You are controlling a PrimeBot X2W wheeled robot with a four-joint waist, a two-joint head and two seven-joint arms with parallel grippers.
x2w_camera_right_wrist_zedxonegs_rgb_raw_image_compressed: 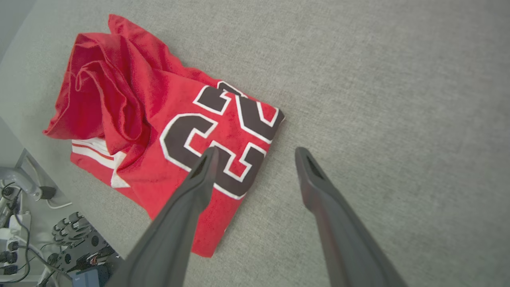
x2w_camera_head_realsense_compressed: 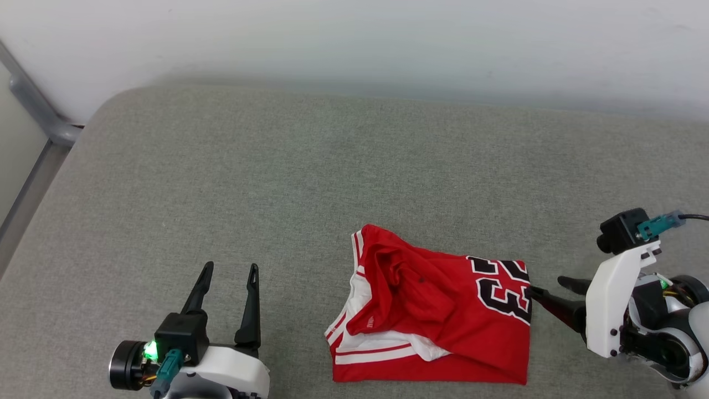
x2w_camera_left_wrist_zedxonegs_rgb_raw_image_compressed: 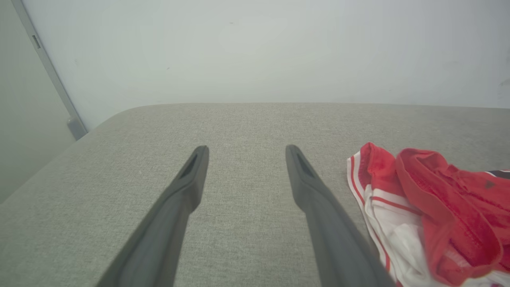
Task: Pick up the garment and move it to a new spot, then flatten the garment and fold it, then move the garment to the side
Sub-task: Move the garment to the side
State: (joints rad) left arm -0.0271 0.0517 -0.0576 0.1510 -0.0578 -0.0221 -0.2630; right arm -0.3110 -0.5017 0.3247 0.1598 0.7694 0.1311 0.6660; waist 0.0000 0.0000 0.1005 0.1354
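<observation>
The left hand (x2w_camera_head_realsense_compressed: pixel 231 267) sat at the lower left of the head view, its two dark fingers (x2w_camera_head_realsense_compressed: pixel 248 310) spread wide and pointing up the frame, with nothing between them. In its own wrist view the left hand (x2w_camera_left_wrist_zedxonegs_rgb_raw_image_compressed: pixel 247 148) hung over bare grey cushion (x2w_camera_left_wrist_zedxonegs_rgb_raw_image_compressed: pixel 247 119), holding nothing. The right hand (x2w_camera_head_realsense_compressed: pixel 547 284) reached in from the right edge of the head view, spread wide as well, fingers pointing left, with the lower tip at the garment's right edge; whether it touched the cloth could not be told. In the right wrist view the right hand (x2w_camera_right_wrist_zedxonegs_rgb_raw_image_compressed: pixel 258 150) had one finger across the big black white-edged number and the other over bare cushion beside the hem. The garment (x2w_camera_head_realsense_compressed: pixel 443 310) lay on the cushion (x2w_camera_head_realsense_compressed: pixel 277 177) at the lower middle of the head view, between the two hands and nearer the right one: a folded red bundle, rumpled at its left, with white striped trim showing at its lower left. A pale wall (x2w_camera_head_realsense_compressed: pixel 354 39) ran across the top, and a grey rail (x2w_camera_head_realsense_compressed: pixel 39 111) stood at the upper left.
</observation>
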